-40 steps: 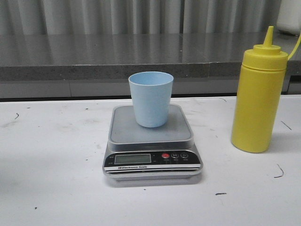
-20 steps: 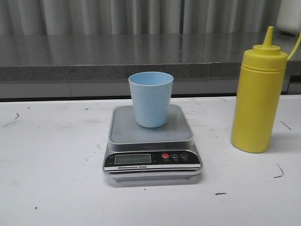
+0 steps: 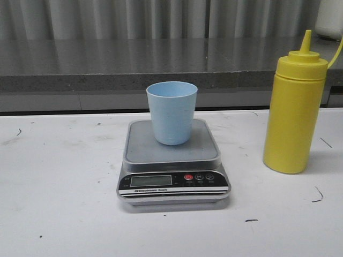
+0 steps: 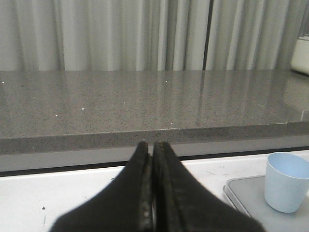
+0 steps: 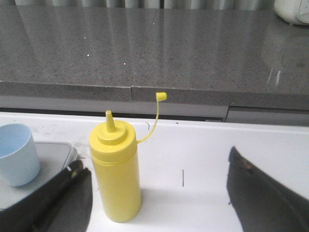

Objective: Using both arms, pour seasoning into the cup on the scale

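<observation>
A: Left pincer point(image 4: 152, 193) is clenched on nothing, fingers pressed flat together. The cup point(image 4: 286, 181) stands upright off to one side of it, well clear, on the scale point(image 4: 241, 191).

B: And the right pincer point(image 5: 159, 193) is spread wide, released, fingers point(image 5: 260, 193) well apart. The seasoning bottle point(image 5: 116, 169) stands upright on the white table point(image 5: 193, 154) in front of that gap, nearer one finger, untouched. Its tip cap point(image 5: 161, 96) hangs free on its tether, nozzle bare.

A: Cup and scale sit to the left of the bottle, apart from it.
</observation>
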Controlling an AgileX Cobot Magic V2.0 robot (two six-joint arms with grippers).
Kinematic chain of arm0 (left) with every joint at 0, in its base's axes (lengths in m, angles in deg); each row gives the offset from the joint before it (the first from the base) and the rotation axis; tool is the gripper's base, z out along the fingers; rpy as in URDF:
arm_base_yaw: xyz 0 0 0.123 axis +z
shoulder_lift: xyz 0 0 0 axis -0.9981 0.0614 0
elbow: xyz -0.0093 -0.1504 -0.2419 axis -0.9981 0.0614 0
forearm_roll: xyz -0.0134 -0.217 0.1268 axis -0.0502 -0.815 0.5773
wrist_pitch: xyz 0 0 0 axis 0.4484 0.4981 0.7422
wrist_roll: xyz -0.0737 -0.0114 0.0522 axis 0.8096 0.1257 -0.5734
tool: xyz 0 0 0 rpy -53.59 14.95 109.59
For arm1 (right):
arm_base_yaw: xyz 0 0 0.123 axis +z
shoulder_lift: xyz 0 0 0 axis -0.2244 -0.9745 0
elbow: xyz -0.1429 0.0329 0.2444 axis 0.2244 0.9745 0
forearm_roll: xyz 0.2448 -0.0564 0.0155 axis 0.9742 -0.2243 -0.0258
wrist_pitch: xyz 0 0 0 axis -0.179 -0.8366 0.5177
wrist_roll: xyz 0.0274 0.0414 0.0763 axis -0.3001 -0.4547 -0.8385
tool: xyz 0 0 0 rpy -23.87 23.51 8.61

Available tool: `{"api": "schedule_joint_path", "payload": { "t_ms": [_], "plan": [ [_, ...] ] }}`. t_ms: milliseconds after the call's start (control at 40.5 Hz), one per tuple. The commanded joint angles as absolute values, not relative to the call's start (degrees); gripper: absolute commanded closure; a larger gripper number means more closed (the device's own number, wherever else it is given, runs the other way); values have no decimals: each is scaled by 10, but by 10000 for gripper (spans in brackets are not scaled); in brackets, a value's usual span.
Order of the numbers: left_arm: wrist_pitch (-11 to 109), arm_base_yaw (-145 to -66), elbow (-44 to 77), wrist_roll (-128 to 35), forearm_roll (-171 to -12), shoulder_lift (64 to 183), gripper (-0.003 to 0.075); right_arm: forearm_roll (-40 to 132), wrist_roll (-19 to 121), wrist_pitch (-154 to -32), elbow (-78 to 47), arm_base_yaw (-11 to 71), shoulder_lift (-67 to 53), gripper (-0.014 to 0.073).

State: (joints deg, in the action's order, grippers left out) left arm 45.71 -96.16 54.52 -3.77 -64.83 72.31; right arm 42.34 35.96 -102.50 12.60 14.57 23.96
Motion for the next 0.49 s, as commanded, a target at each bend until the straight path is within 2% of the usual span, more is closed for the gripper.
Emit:
{"api": "schedule_joint_path", "payload": {
  "t_ms": [0,222,470],
  "plan": [
    [505,-960,532,-33,-654,729,740,435,365,-953,90,150,191,1],
    [505,-960,532,-33,-654,729,740,437,365,-884,51,216,48,1],
    [505,-960,532,-33,-654,729,740,464,364,-682,149,274,-31,1]
  ]
}}
